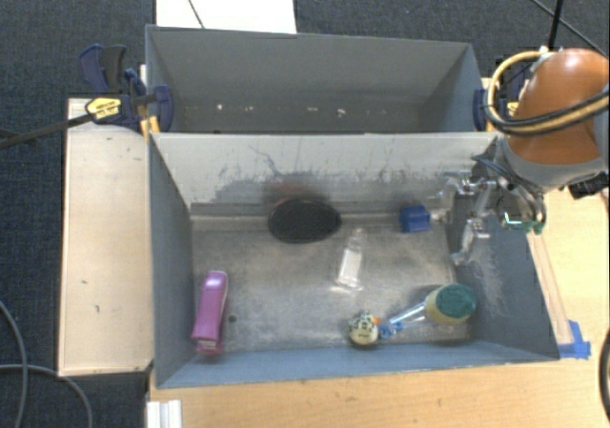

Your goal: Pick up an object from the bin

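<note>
Gripper [463, 243] hangs by the right wall of the bin [315, 83]; whether it is open or clenched I cannot tell. Blue block [414, 218] sits just left of it, green disc [452, 303] nearer.

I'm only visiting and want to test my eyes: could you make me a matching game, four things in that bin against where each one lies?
Things:
1. black oval disc
2. purple stapler-like thing
3. small blue block
4. clear little bottle

Places:
A. near corner of the bin, at the view's left
B. middle of the floor
C. by the far wall, close to the gripper
D. by the far wall, farther from the gripper

Pairs: 1-D, 2-A, 3-C, 4-B.
</note>
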